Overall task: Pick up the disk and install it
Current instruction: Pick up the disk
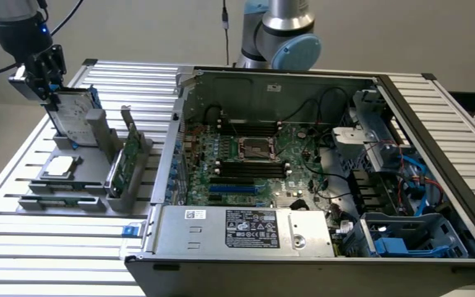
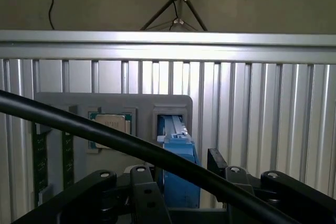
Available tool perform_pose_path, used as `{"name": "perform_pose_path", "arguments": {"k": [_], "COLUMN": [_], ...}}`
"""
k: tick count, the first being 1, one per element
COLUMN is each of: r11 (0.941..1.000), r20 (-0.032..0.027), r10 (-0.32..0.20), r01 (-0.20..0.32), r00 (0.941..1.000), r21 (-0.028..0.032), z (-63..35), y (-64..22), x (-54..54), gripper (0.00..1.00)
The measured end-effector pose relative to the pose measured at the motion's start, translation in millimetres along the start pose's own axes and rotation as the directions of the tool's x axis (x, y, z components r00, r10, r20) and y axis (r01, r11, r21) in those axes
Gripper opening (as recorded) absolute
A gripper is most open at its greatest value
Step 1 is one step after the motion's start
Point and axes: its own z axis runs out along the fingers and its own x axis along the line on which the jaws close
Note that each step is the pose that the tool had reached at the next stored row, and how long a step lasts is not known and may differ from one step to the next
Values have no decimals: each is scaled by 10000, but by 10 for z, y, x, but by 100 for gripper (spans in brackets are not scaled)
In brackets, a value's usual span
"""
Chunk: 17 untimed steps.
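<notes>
Pickup is where we judge the work stands: fingers (image 2: 147, 195) part open at the top edge of the disk (image 1: 74, 114), upright at its holder (image 1: 97, 127) on the bench's (image 1: 435, 124) far left, well apart from the case (image 1: 271, 86), with installing not yet done.

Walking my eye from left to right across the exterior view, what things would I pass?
disk → green circuit card → motherboard inside the open computer case → blue drive cage
</notes>
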Motion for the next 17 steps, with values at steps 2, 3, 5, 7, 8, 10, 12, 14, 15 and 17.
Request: {"name": "perform_pose_path", "arguments": {"k": [2,3,5,7,8,10,12,14,15,17], "r11": [10000,10000,10000,10000,10000,10000,10000,10000,10000,10000], "r20": [-6,-9,-16,-26,-31,-44,-61,-85,-97,-120], "r10": [-2,-2,-2,-1,-2,-1,-1,1,1,1], "r01": [2,2,2,1,2,1,1,-1,-1,-1], "r00": [10000,10000,10000,10000,10000,10000,10000,10000,10000,9999], "r21": [1,0,1,0,0,0,0,0,0,0], "z": [2,3,5,6,7,8,10,11,11,12], "y": [0,0,0,0,0,0,0,1,1,2], "x": [0,0,0,0,0,0,0,-1,-1,-1], "gripper": [50,50,50,50,50,48,41,41,41,41]}}
